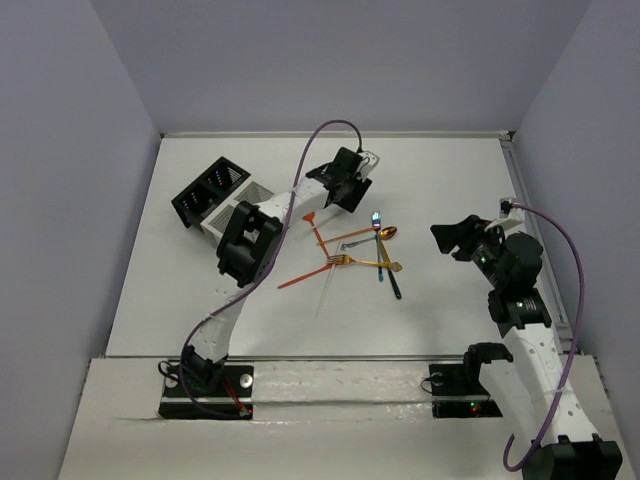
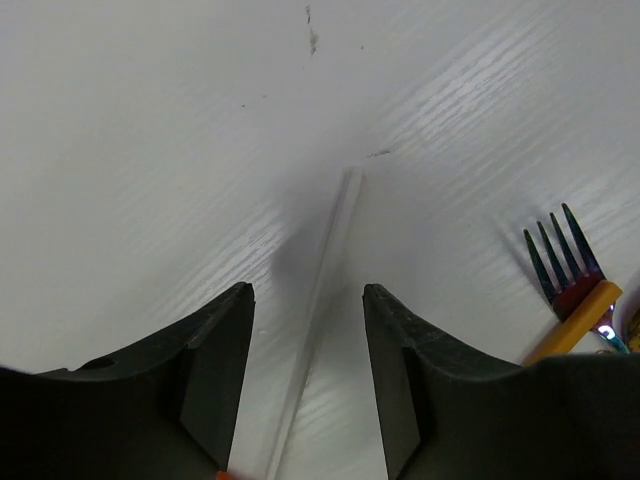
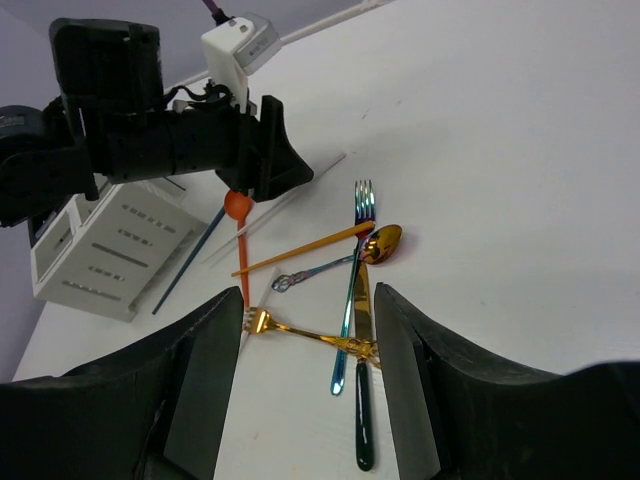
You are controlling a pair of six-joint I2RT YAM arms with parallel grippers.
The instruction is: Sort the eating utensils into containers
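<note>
Pickup of one white stick is the step in hand, as I judge it. My left gripper [image 2: 307, 292] hangs low over the table [image 2: 150, 150], jaws partly apart and holding nothing. The white stick [image 2: 336, 225] lies flat between my two fingers, running from the middle of the left wrist view to its lower edge, and seems to touch neither pad. An iridescent fork [image 2: 562, 255] sits at the right edge of that view, apart from the stick.

The other eating utensils [image 1: 352, 255] lie crossed in a loose heap at the centre of the top view. My right gripper [image 3: 310, 295] waits right of them, open and empty.

Next I would need to go right down to the surface, since the stick is thin and flat, and close squarely across it so it does not roll out. Then it must go to the black caddy [image 1: 203, 190] or white caddy [image 3: 110, 250], upper left in the top view, tipped upright.
</note>
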